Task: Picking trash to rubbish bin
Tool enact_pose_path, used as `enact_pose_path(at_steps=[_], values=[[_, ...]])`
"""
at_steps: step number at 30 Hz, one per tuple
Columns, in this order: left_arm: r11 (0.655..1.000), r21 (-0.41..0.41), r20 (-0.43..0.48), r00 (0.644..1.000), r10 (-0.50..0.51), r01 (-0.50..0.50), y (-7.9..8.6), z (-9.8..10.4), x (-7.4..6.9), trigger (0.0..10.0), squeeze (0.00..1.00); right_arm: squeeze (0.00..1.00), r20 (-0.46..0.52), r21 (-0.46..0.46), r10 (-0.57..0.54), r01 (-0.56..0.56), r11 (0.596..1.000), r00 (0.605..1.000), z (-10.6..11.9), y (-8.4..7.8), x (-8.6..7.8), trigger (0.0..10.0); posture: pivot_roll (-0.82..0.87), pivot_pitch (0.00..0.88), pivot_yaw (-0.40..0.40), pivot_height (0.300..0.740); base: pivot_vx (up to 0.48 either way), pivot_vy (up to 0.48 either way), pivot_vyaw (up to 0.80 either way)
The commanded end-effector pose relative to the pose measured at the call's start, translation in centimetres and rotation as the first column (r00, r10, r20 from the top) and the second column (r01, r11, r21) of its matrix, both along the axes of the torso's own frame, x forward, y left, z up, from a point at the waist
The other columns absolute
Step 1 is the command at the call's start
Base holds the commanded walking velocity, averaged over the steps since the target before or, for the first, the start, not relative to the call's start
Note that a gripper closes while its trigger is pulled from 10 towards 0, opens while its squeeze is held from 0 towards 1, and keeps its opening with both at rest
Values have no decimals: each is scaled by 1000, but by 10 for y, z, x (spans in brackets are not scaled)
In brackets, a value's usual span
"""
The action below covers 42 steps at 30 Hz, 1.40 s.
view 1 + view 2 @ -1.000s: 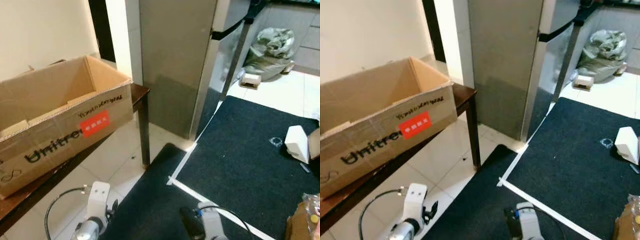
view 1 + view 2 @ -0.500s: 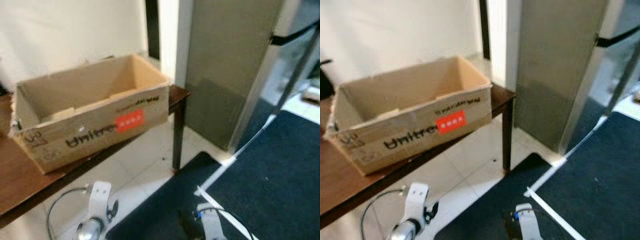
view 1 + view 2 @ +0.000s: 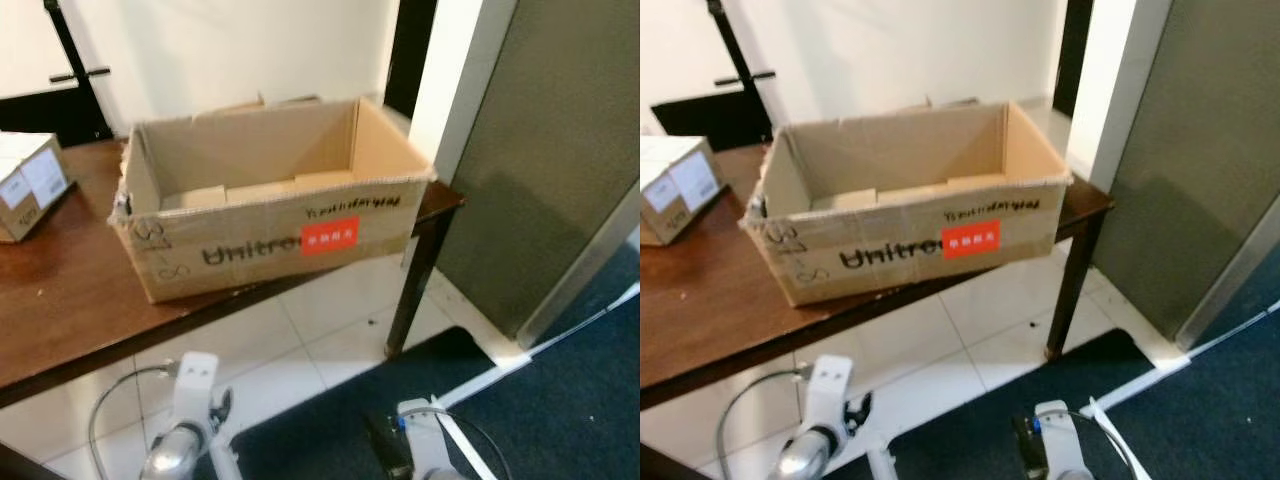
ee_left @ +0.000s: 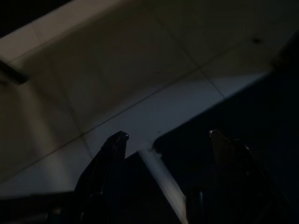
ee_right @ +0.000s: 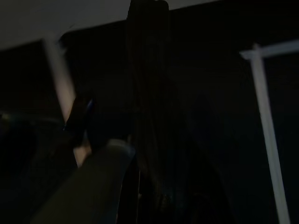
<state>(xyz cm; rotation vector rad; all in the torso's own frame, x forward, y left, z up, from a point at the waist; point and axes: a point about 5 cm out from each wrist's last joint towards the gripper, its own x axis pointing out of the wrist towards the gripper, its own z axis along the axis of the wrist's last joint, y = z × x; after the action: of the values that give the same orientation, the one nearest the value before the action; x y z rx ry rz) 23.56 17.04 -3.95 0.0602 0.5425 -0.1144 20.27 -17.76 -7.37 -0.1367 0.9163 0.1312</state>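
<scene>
Left end effector is spread open, right end effector can't be told. Cardboard box at 12 o'clock on the bench should be approached squarely.

The big box says "Unitre" in black on its front, next to a red sticker with tiny white marks too small to read

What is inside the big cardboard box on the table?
The cardboard box on the wooden table shows folded inner flaps and bare walls. Its front wall hides the floor.
</scene>
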Motion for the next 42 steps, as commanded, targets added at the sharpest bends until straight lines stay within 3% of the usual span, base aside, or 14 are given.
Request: enact_pose_path(at_steps=[1, 8, 19, 23, 31, 42], values=[[1000, 4, -27, 999, 21, -21, 2, -6, -7, 10000, 0, 0, -20, -3, 28, -28, 1000, 999, -2, 1, -3, 10000, -23, 60, -12, 740, 0, 0, 800], [997, -5, -24, 997, 73, -73, 1, -8, -11, 10000, 0, 0, -13, -19, 66, -67, 998, 998, 3, -2, 5, 10000, -20, 69, -54, 740, 0, 0, 800], [996, -5, -27, 996, 86, -86, 1, -10, -16, 10000, 0, 0, -10, -23, 69, -69, 997, 998, 3, 0, 7, 10000, -15, 77, -46, 740, 0, 0, 800], [998, 3, -26, 997, 69, -69, 4, -8, -12, 10000, 0, 0, 0, 0, -5, 5, 1000, 1000, 2, 0, 4, 10000, -18, 80, -22, 740, 0, 0, 0], [1000, 13, -10, 1000, 22, -22, 3, -3, -5, 10000, 0, 0, -6, 9, -25, 25, 1000, 1000, -1, 2, -1, 10000, -21, 83, 0, 740, 0, 0, 0], [1000, 6, 1, 1000, 19, -19, 2, -1, -2, 10000, 0, 0, -7, 14, -44, 44, 999, 999, -2, 1, -4, 10000, -22, 83, 7, 740, 0, -472, 0]])
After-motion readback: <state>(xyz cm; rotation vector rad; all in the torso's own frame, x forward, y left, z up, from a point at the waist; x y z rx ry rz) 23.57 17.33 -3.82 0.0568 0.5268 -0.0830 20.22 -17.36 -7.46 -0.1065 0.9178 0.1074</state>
